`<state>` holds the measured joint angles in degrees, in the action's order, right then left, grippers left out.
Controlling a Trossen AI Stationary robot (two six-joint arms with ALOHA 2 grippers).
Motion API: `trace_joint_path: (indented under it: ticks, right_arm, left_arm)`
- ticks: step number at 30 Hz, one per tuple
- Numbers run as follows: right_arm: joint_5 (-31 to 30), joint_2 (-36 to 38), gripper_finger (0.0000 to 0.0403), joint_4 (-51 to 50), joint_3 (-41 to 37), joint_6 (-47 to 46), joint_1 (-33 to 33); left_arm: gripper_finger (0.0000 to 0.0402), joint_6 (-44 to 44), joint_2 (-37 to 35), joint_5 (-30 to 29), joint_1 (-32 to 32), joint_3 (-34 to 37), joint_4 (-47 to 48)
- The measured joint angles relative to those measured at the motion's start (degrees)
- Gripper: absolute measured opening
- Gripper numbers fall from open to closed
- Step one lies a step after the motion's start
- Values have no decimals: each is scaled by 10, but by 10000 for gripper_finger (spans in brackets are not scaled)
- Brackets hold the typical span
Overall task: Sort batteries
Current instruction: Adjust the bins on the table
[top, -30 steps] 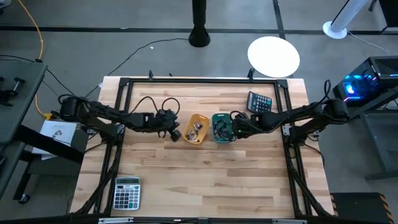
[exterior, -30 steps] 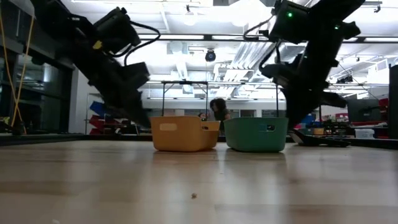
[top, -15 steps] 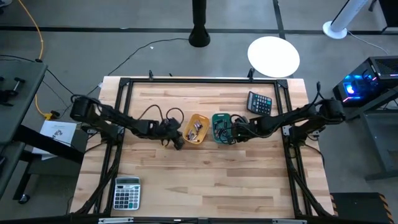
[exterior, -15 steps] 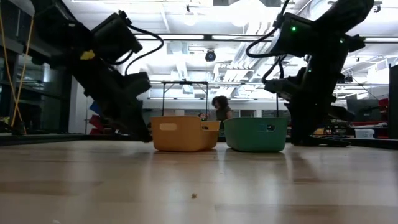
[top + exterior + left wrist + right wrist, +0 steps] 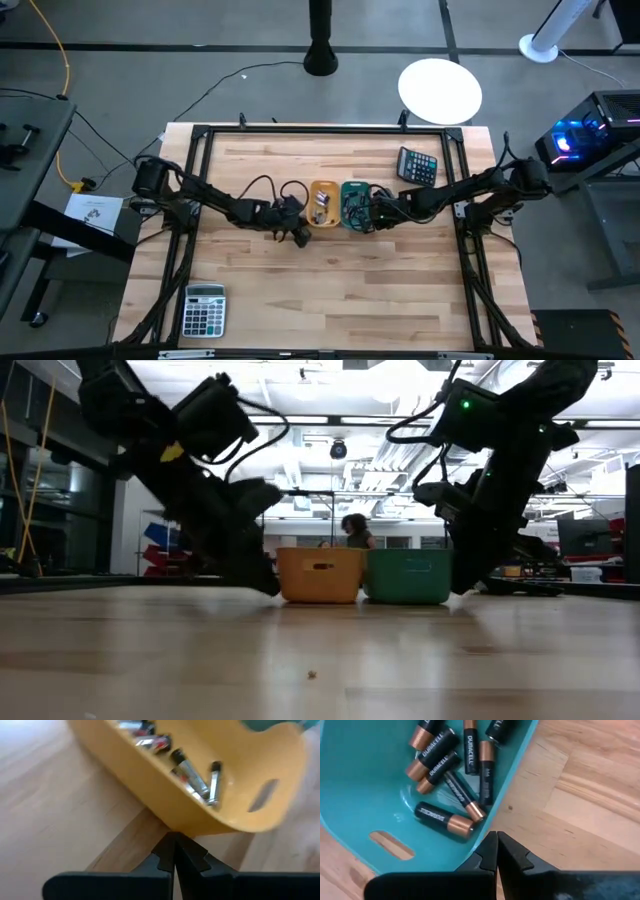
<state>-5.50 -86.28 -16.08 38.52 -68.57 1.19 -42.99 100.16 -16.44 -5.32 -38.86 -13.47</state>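
A yellow tray (image 5: pixel 322 203) and a teal tray (image 5: pixel 355 205) stand side by side mid-table, both resting on their bases. Silvery and dark batteries (image 5: pixel 192 775) lie in the yellow one, and black-and-copper batteries (image 5: pixel 445 755) lie in the teal one. My left gripper (image 5: pixel 302 232) is shut at the yellow tray's near left corner. My right gripper (image 5: pixel 373 215) is shut at the teal tray's right side. Both slant downward. My left gripper has its shut fingertips (image 5: pixel 172 842) against the yellow tray's outer wall (image 5: pixel 175 822), low down near a corner. It comes slanting down from the table's left. The tray stays flat on the table. My right gripper has its shut fingertips (image 5: pixel 495 845) at the teal tray's side wall by the rim (image 5: pixel 482 836). It comes slanting down from the table's right. That tray stays flat on the table too.
A dark calculator (image 5: pixel 417 165) lies at the far right of the table and a grey one (image 5: pixel 204 310) at the near left corner. A black frame (image 5: pixel 320 128) runs around the tabletop. Bare wood (image 5: pixel 340 290) stretches toward the near edge. A person (image 5: pixel 352 530) shows far behind.
My left gripper has gone toward the table's right edge and down to the yellow tray's corner. The yellow tray has slid right against the teal tray and turned squarer to it. My right gripper has sunk a little beside the teal tray.
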Motion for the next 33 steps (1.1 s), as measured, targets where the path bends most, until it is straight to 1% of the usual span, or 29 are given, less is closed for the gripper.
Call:
trace_joint_path:
  ticks: [7,13,18,21,23,25,27,29,31,33]
  right_arm:
    - [0,0,0,1,0,5,0]
    - [2,1,0,7,0,16,0]
    - [14,12,0,-3,0,30,0]
    - [15,24,0,-32,0,34,0]
    - [13,35,0,-62,0,37,0]
    - [4,47,0,-91,0,37,-1]
    - [-17,61,0,-111,0,39,-6]
    - [-37,72,0,-122,0,44,-17]
    - [-54,76,0,-124,0,49,-35]
    - [-64,76,0,-120,0,59,-57]
  left_arm:
    - [0,26,7,-15,1,-30,-1]
    - [0,27,4,-22,1,-32,-3]
    - [0,54,0,-16,2,-32,0]
    - [0,77,-8,12,2,-32,17]
    - [0,80,-22,11,2,-31,63]
    - [0,71,-44,-18,4,-31,114]
    - [0,70,-71,-71,10,-31,156]
    - [0,93,-91,-116,23,-31,180]
    - [0,132,-100,-137,42,-32,188]
    - [0,171,-100,-137,69,-32,181]
